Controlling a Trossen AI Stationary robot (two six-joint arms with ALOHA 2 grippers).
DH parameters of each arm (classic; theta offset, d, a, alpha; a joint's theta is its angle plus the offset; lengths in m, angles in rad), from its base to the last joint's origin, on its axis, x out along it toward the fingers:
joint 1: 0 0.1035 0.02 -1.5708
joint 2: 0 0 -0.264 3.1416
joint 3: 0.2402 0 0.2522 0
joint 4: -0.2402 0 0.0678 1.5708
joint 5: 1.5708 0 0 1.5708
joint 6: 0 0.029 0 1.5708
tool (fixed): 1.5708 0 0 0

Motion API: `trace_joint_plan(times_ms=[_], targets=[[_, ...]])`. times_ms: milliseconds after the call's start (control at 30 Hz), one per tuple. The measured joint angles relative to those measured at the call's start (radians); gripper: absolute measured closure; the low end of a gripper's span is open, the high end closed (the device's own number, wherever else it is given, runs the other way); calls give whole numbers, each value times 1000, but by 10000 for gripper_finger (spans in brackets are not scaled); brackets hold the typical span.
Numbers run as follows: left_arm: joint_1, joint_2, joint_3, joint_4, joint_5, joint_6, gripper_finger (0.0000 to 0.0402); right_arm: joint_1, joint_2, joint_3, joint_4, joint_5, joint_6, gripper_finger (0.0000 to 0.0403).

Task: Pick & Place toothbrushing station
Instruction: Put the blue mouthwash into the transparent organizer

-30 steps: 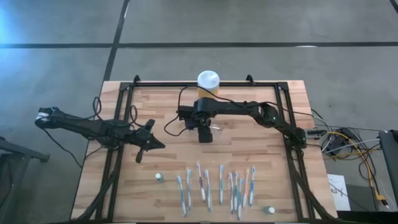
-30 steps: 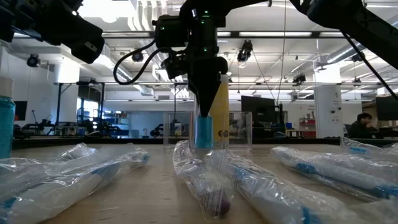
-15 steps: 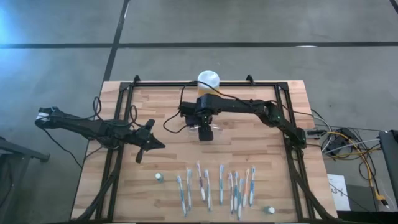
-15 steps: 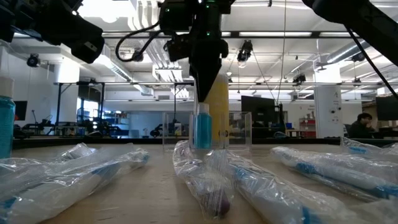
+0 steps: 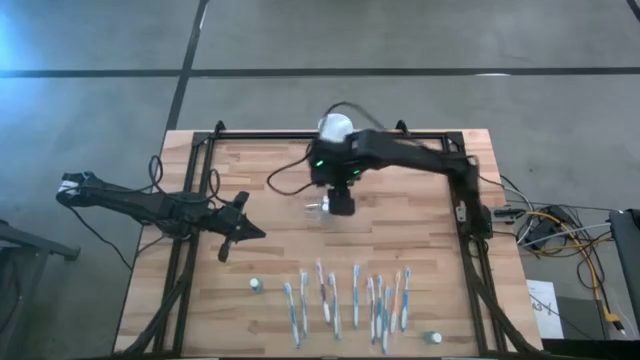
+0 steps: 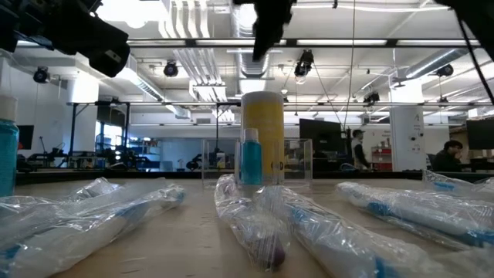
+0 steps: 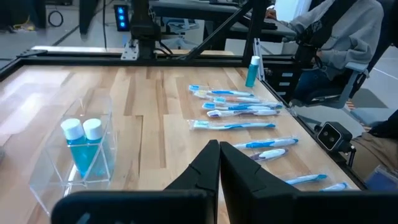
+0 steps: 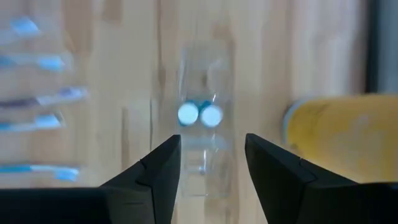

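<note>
The toothbrushing station is a clear plastic holder (image 5: 318,209) standing on the table's middle, in front of the yellow jar (image 6: 262,135) in the low view. Two small blue bottles with white caps (image 8: 200,115) stand upright inside the holder (image 8: 205,81); the left wrist view shows them (image 7: 83,146) in the holder (image 7: 56,180) too. My right gripper (image 8: 211,146) hangs open high above the holder (image 6: 297,162), touching nothing, and its fingers (image 6: 266,31) show at the top of the low view. My left gripper (image 7: 219,146) is shut and waits near the table's left side (image 5: 258,232).
The yellow jar with a white lid (image 5: 335,127) stands at the far edge, just behind the holder. Several wrapped toothbrushes (image 5: 350,300) lie in a row near the front edge. Loose blue bottles stand at the front left (image 5: 257,285) and front right (image 5: 434,338). A seated person (image 7: 336,37) is beyond the table.
My right gripper has risen straight up from the blue bottle in the holder, first just clear of its cap and then high above it. The bottle stays standing upright in the holder.
</note>
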Motion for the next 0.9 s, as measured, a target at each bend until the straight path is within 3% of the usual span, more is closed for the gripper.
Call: trace_joint_plan(times_ms=[133,233,633,800,900], targets=[[0,-1,0,-2,0,0,386,2,-183,-97,162,-71,-11,233],[0,-1,0,-1,0,0,386,11,-358,-270,360,-143,-16,236],[0,0,0,-1,-10,29,386,74,-1046,-1288,1279,-156,125,286],[0,3,0,-2,-16,27,386,97,-1206,-1632,1673,-109,189,320],[0,3,0,-2,-16,16,386,102,-1255,-1779,1802,-92,190,342]])
